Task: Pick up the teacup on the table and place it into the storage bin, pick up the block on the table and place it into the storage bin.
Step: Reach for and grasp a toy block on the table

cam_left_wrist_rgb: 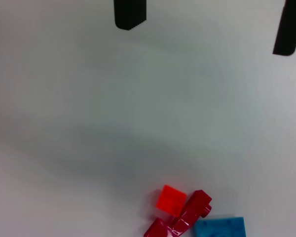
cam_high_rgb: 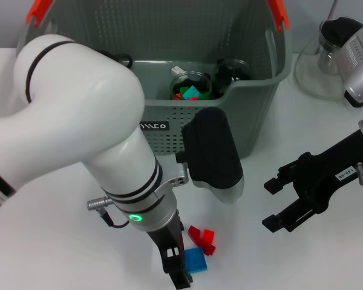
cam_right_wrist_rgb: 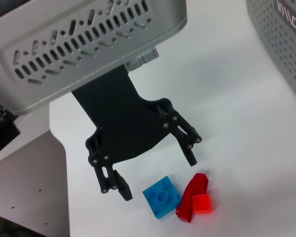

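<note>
The left claw [cam_right_wrist_rgb: 150, 175] hangs wide open and empty just above the white table [cam_high_rgb: 302, 260], its two black fingers [cam_right_wrist_rgb: 187, 143] spread beside a blue block [cam_right_wrist_rgb: 161, 196]. Next to that block lies a dark red piece [cam_right_wrist_rgb: 192, 193], with a small orange-red piece [cam_right_wrist_rgb: 203, 203] on its far side. With the three huddled together, a closing claw could well nudge the red pieces aside or catch two at once; a grip on the blue block's edge might let it twist free.

The right claw [cam_high_rgb: 284, 202] waits open and empty over the table to the right, well apart from the blocks.

Behind them stands the grey-green storage bin [cam_high_rgb: 248, 130], orange-red handles [cam_high_rgb: 278, 13] at its rim, a glass cup [cam_high_rgb: 190, 84] with coloured bits already inside. The left arm would need to clear the bin's near wall on the way in. A clear glass vessel [cam_high_rgb: 317, 75] stands on the table beyond the right arm.
</note>
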Controlling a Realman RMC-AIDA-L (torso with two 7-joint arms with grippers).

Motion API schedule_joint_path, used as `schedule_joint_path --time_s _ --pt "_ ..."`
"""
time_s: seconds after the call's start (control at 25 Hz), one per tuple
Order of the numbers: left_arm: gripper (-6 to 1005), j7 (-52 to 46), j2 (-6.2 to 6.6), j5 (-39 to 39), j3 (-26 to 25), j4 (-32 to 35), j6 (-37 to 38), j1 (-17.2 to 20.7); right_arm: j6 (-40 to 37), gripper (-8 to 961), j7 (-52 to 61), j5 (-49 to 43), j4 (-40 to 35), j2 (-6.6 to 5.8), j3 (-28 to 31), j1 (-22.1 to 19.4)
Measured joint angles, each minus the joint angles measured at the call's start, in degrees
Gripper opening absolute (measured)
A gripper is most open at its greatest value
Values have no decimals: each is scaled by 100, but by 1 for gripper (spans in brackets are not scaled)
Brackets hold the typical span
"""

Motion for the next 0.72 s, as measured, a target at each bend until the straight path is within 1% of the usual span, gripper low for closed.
schedule_joint_path --time_s 0.48,0.72 --pt "961 -365 0 -6 291 -54 -150 -26 64 939 -5 23 43 0 -1 -1" --pt "895 -407 0 -8 379 -64 -142 -34 76 938 -4 31 51 5 6 -16"
